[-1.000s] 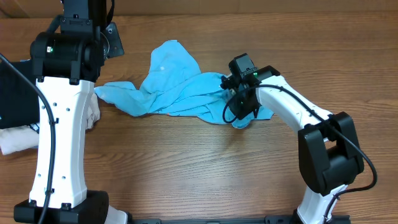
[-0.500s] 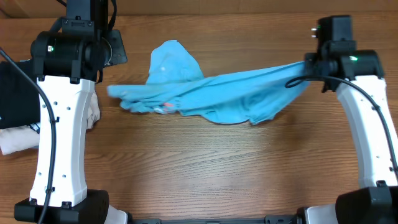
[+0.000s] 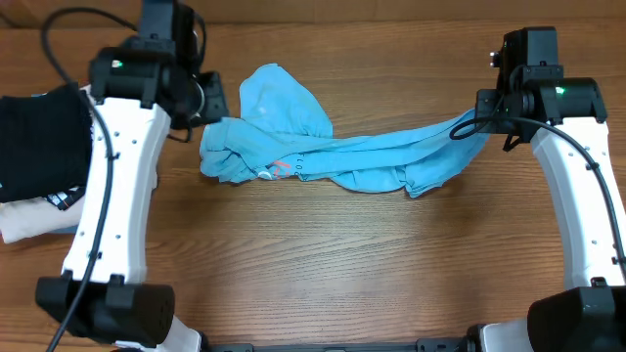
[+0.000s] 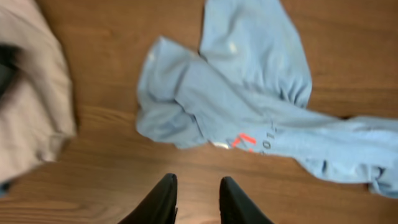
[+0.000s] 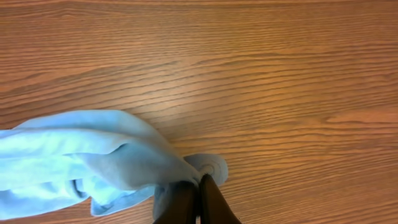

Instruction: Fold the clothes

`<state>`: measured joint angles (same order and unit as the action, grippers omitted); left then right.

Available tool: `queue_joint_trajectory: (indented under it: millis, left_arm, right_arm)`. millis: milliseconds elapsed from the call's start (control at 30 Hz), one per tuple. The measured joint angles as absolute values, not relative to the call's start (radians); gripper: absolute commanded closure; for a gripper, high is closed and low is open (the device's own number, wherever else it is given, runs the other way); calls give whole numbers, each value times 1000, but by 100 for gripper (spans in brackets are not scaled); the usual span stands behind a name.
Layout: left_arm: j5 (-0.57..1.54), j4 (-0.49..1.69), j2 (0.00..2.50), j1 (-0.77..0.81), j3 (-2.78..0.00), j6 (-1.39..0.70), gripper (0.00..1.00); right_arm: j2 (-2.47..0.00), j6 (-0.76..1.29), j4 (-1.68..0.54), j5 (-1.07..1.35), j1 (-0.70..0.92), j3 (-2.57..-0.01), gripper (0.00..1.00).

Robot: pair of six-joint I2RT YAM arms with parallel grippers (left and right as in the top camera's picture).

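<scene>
The sky-blue T-shirt [image 3: 323,156] lies bunched on the wooden table, with white and red lettering showing near its left part [image 4: 249,140]. One end is drawn out to the right and lifted, and my right gripper [image 5: 199,180] is shut on that end, at the right of the table [image 3: 486,122]. My left gripper [image 4: 198,182] hovers just left of the shirt's crumpled left end [image 3: 207,98]. Its jaws are open, with only bare wood between them.
A black folded garment [image 3: 39,137] and a cream folded garment [image 3: 29,220] lie at the table's left edge, under and beside the left arm. The cream one [image 4: 31,106] fills the left of the left wrist view.
The right gripper carried one end of the shirt from the middle to the far right, stretching it out. The left gripper opened, its arm swung right, and the shirt's left end slid right.
</scene>
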<state>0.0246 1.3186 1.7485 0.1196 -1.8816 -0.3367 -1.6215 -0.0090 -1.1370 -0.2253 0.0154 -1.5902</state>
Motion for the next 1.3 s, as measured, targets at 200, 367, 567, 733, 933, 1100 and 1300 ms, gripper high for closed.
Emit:
queue_joint_trajectory:
  millis: [200, 367, 567, 733, 933, 1100, 1300]
  left_arm:
    - [85, 1155, 1805, 164, -1701, -299, 57]
    - [12, 1046, 1870, 313, -1650, -81, 50]
    - [-69, 1016, 1903, 428, -1648, 87, 51]
    - [-176, 1026, 1981, 450, -1648, 150, 51]
    - [-286, 1017, 2074, 449, -1647, 192, 51]
    - [-319, 1014, 2091, 449, -1647, 210, 52]
    - [-333, 1002, 2091, 449, -1632, 214, 51]
  right_arm:
    - [-1621, -7, -1138, -196, 15, -1590, 96]
    - [-1621, -7, -1137, -186, 15, -1590, 96]
    - [-1621, -6, -1137, -183, 15, -1590, 96]
    - [-1621, -7, -1137, -183, 15, -1590, 96]
    - [-1621, -6, -1137, -183, 15, -1590, 96]
    - [-1621, -4, -1137, -183, 15, -1590, 96]
    - [-1621, -5, -1137, -183, 15, -1590, 96]
